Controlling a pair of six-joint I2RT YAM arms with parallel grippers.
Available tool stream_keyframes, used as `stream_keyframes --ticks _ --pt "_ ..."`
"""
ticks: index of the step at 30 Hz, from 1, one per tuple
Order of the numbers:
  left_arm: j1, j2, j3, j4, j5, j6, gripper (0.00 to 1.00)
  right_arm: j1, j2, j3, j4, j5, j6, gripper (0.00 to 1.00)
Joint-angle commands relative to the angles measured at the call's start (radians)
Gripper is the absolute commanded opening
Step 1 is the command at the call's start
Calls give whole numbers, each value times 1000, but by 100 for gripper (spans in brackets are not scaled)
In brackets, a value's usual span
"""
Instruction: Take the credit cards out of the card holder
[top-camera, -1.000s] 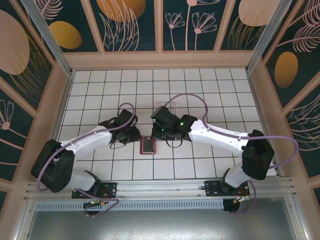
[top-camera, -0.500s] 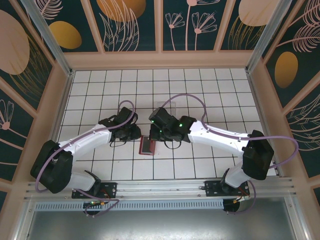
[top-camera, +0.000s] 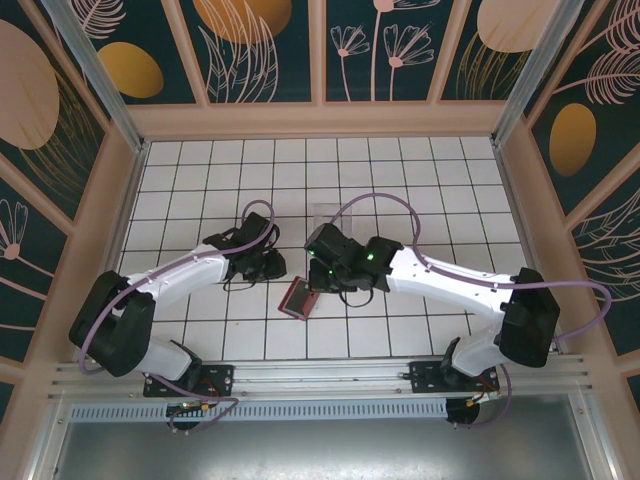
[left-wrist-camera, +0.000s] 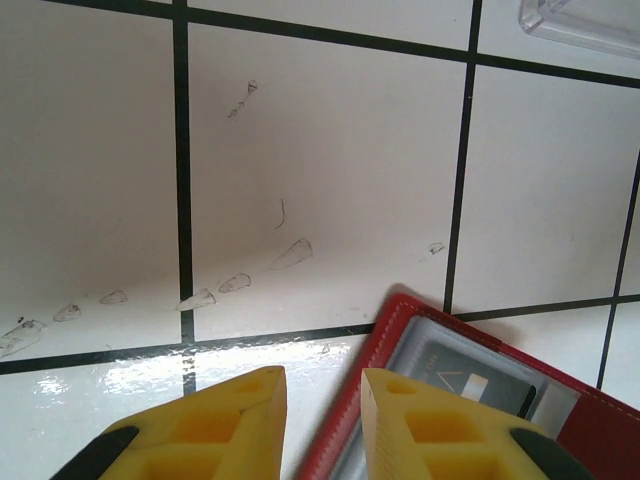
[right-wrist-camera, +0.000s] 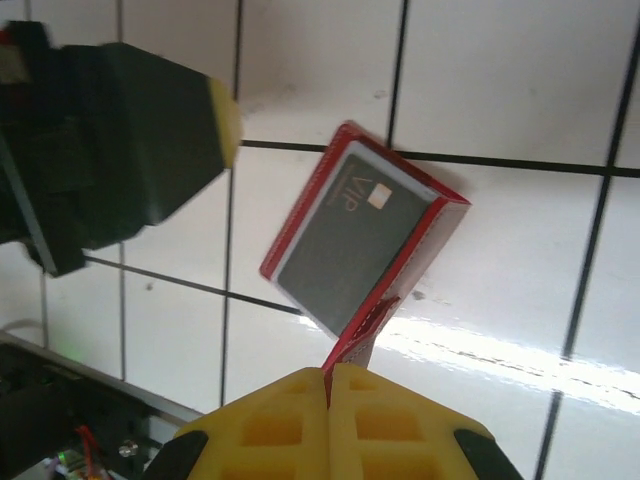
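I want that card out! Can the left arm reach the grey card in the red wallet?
Probably yes: the wallet is open, card face up, the left gripper right at its edge, nothing between.

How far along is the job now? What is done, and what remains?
Done: the card holder is open. In hand: the right gripper is shut on its red flap, and the left gripper, slightly open, hovers by its edge. Left: a dark card still sits in its pocket, so pulling the cards out has not started.
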Motion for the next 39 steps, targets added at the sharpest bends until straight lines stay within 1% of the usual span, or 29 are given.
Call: stream_keyframes --ticks 1,8,18,25,30,36,39 --pt "-2 7 18 5 17 12 27 -24 -28 -33 -58 64 -3 0" --pt "-4 2 15 8 36 0 27 -98 -52 -97 -50 114 -26 0" --pt "-28 15 14 62 97 -35 27 -200 -60 -182 0 113 -84 0" --pt "-76 45 32 76 95 -56 26 -233 -46 -274 21 124 -58 0" --pt "-101 69 48 85 99 -65 26 -235 -27 -323 51 116 -30 0" --pt "-101 75 47 107 112 -66 26 -228 -38 -273 -26 173 -18 18" --pt "-100 81 44 121 123 -69 26 -226 -53 -231 -65 182 -29 23"
